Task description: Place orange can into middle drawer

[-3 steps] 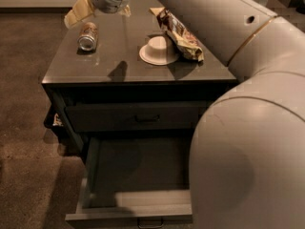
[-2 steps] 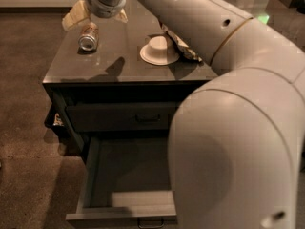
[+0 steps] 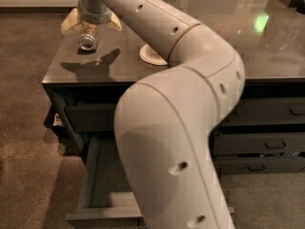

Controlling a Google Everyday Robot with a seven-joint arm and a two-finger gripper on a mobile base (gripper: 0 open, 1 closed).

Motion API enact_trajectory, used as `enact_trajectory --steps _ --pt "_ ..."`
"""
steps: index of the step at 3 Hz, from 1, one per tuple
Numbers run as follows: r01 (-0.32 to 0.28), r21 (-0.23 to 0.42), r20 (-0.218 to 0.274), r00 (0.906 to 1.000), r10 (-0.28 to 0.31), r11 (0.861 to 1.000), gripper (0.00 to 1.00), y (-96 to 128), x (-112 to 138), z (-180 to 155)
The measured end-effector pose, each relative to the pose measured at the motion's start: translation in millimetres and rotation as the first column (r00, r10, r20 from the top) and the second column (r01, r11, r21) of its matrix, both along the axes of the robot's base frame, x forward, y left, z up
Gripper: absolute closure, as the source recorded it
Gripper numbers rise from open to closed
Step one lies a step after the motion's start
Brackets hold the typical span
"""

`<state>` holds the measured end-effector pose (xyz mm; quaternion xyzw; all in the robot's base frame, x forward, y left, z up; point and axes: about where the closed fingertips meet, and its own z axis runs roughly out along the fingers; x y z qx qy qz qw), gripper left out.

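The orange can (image 3: 87, 37) lies on its side at the far left corner of the dark cabinet top (image 3: 95, 70), a silver end facing me. My gripper (image 3: 90, 26) is right over it, open, with one pale finger (image 3: 69, 23) on each side of the can and wider apart than it. The middle drawer (image 3: 102, 187) is pulled out below the cabinet front, dark grey with paler inner walls. My arm hides most of it, including its handle.
A white dish (image 3: 151, 55) sits on the top to the right of the can, half hidden by my arm. Closed drawer fronts with bar handles (image 3: 276, 144) stand to the right. A glossy counter (image 3: 267, 37) runs behind. Brown carpet (image 3: 24, 128) lies to the left.
My gripper has come down closer to the can, but its fingers are still above it. The arm now fills less of the view but hides the snack bag.
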<state>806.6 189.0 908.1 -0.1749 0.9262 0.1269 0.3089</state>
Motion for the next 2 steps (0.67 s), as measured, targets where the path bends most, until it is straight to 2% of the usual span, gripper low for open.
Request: enact_trajectory --steps 1,2 --pt "0.043 -0.038 -0.038 0.9983 -0.044 0.998 0.0 6 23 -28" --pt "0.056 -0.053 -0.061 0.9964 -0.06 0.997 0.0 16 37 -46"
